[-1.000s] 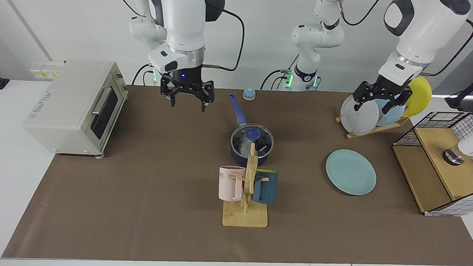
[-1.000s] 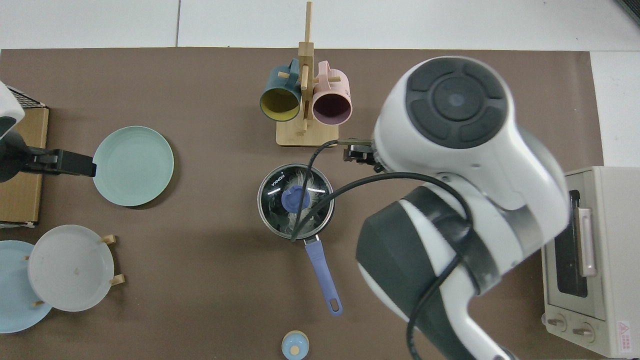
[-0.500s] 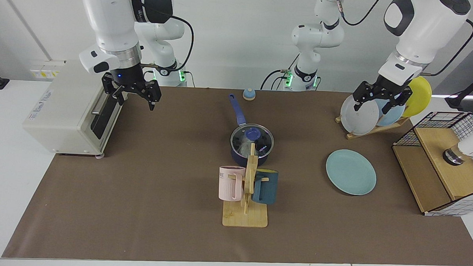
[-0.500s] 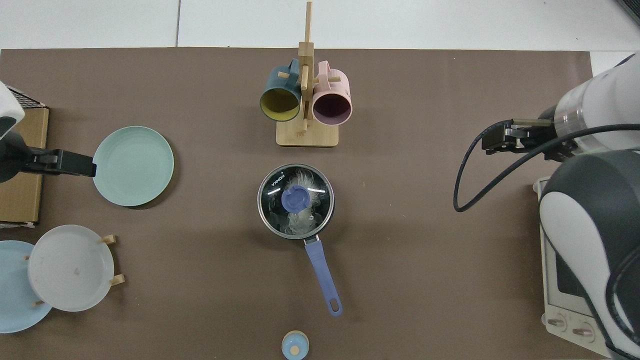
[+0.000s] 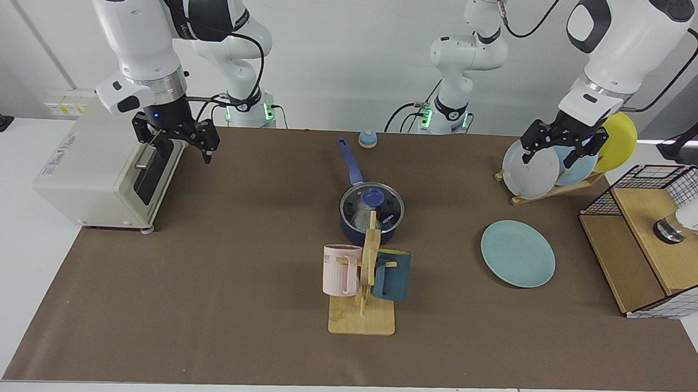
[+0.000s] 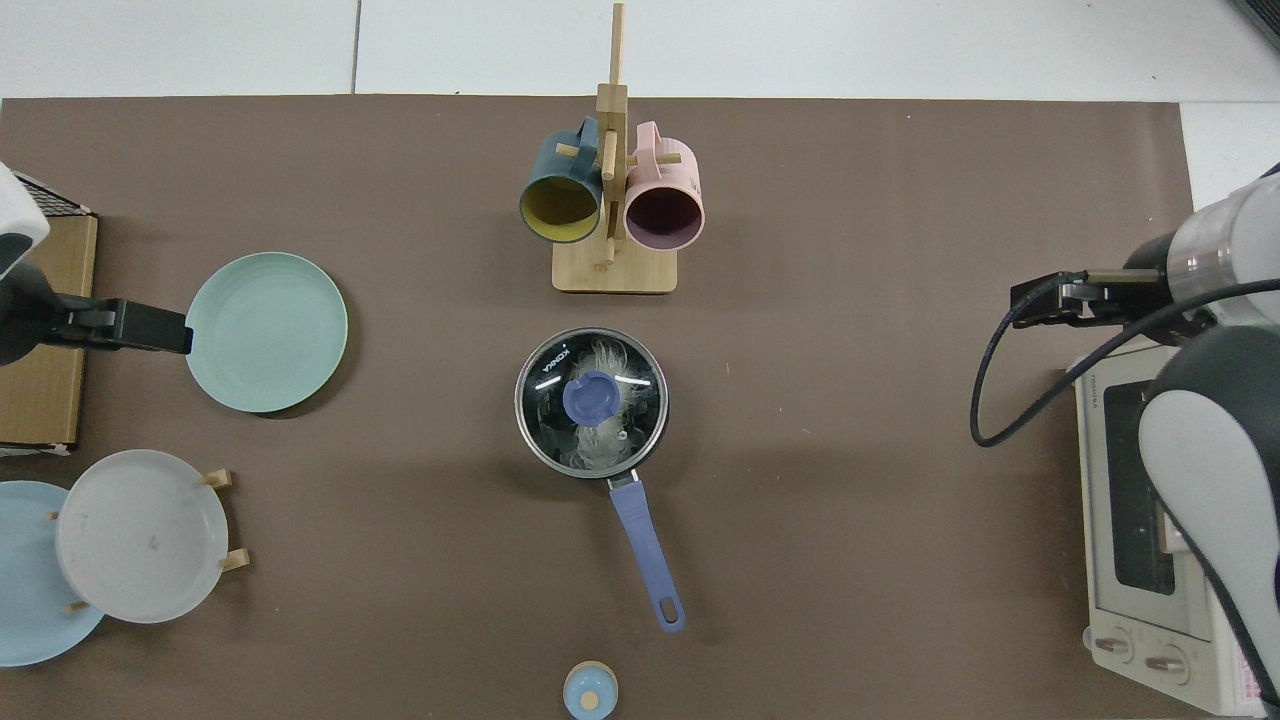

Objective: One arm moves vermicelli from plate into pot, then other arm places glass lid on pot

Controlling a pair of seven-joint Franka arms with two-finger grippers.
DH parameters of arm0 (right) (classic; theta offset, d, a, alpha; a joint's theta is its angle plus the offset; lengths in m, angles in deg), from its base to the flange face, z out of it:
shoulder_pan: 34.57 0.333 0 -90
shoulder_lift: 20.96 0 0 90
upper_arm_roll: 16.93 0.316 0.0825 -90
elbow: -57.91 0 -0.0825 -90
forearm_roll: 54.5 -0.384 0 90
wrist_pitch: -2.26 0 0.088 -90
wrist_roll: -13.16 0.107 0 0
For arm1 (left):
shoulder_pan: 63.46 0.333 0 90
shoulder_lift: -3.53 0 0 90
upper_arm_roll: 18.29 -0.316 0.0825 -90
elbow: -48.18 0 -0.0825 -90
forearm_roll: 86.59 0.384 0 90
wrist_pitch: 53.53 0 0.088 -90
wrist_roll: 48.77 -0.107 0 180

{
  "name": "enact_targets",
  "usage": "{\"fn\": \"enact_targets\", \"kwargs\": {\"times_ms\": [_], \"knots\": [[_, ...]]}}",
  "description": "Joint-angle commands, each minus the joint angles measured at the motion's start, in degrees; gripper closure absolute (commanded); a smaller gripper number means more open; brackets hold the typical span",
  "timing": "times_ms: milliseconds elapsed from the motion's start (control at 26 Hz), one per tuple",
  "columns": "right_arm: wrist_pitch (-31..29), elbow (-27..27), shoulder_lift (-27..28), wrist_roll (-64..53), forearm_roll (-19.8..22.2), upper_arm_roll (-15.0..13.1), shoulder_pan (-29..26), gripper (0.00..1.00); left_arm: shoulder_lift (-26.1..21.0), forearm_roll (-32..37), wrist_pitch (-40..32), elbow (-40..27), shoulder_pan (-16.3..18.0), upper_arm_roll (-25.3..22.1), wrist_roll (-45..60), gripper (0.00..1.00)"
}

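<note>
The dark navy pot (image 5: 371, 227) stands mid-table, its long blue handle (image 6: 645, 555) pointing toward the arms' side. The glass lid (image 6: 545, 385) with its blue knob (image 5: 373, 195) rests on the pot. White vermicelli (image 6: 600, 445) shows through the glass, inside the pot. The teal plate (image 5: 517, 253) (image 6: 266, 332) lies flat and bare. My right gripper (image 5: 179, 149) hangs open and empty by the toaster oven's front. My left gripper (image 5: 559, 151) hovers open and empty in front of the upright plates, and the left arm waits. In the top view both grippers are visible.
A toaster oven (image 5: 103, 158) (image 6: 1150, 500) sits beside the right gripper. A wooden mug rack (image 5: 362, 312) with a pink and a dark teal mug stands just in front of the pot. A plate rack (image 5: 549, 188), a wood-and-wire box (image 5: 655, 247) and a small blue knob (image 5: 367, 138) stand around.
The right arm has swung away from above the pot's side to the toaster oven, its gripper open throughout. The left arm, pot and lid have not moved.
</note>
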Motion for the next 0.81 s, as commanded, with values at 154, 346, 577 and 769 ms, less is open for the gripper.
{"fn": "enact_targets", "kwargs": {"times_ms": [154, 346, 577, 769], "knots": [[-1.6, 4.2, -3.1, -2.8, -1.5, -1.2, 0.1, 0.01, 1.4, 0.6, -0.5, -1.3, -0.4, -0.2, 0.7, 0.00], [0.1, 4.1, -3.3, -2.6, -1.7, -1.3, 0.0, 0.01, 1.4, 0.6, -0.5, -1.3, -0.4, -0.1, 1.6, 0.00], [3.3, 3.6, -4.8, -2.7, -3.1, -1.3, 0.1, 0.01, 1.4, 0.6, -0.5, -1.3, -0.4, 0.0, 1.6, 0.00], [4.6, 3.0, -6.2, -2.7, -3.1, -1.3, 0.1, 0.01, 1.4, 0.6, -0.5, -1.3, -0.4, 0.0, 1.6, 0.00]]}}
